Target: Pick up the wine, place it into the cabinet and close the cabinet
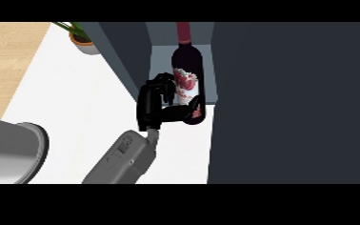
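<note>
Wine bottle (186, 74) standing in the cabinet (281, 100) opening, left hand (160, 106) curling round its base; dark door panel crowding its right, potted plant (83, 40) sitting well apart beyond white counter (77, 105).

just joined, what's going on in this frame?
One hand is curled round the lower body of the wine bottle and holds it upright in the opening of the dark cabinet. It is the left hand; the other is out of sight. The cabinet door stands open at the right, so closing is not yet done. A potted plant sits at the back left of the white counter.
</note>
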{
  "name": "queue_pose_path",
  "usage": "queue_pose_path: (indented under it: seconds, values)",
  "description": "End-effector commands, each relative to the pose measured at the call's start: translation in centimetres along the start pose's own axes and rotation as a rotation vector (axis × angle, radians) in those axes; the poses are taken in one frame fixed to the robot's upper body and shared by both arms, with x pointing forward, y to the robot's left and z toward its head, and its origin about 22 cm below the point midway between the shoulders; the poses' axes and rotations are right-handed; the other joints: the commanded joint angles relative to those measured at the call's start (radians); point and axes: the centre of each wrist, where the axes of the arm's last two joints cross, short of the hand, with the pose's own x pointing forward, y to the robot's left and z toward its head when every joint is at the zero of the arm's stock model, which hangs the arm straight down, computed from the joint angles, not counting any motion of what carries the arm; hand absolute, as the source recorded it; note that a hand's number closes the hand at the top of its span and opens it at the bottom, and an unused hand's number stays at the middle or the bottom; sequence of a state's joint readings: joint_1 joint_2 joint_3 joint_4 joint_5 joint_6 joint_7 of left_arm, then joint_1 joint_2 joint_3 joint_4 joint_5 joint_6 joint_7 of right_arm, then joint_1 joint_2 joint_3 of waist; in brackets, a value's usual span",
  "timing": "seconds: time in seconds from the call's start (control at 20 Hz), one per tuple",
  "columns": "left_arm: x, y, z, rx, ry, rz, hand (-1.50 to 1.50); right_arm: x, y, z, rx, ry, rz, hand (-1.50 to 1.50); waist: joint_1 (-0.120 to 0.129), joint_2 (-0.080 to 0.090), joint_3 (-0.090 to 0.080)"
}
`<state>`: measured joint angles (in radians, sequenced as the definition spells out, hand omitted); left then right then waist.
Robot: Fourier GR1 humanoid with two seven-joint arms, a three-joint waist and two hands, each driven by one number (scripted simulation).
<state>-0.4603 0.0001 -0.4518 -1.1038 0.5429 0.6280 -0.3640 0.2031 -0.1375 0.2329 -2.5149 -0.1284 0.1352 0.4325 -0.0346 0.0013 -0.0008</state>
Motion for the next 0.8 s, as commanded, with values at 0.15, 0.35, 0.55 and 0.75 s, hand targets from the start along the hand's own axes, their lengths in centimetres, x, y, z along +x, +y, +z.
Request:
queue_pose_path:
  seconds: [0.15, 0.35, 0.55, 0.75]
  values:
    - [-1.4, 0.5, -2.0, 0.037, -0.009, 0.059, 1.5, 3.5, 0.9, 1.7, 0.051, -0.112, -0.076, -1.5, -0.009, 0.006, -0.002]
    - [-0.4, -1.3, -3.2, 0.05, 0.029, 0.076, 1.5, 2.8, 0.5, 1.8, 0.047, -0.087, -0.062, -1.5, -0.006, 0.003, 0.0]
    - [-2.4, 0.3, -3.4, 0.078, 0.038, 0.062, 1.5, 3.6, 0.3, 2.5, 0.05, -0.103, -0.066, -1.5, -0.019, 0.005, 0.0]
    - [-0.5, -1.2, -5.2, 0.078, 0.052, 0.069, 1.5, 4.2, 0.2, 3.2, 0.065, -0.081, -0.054, -1.5, -0.013, 0.0, 0.001]
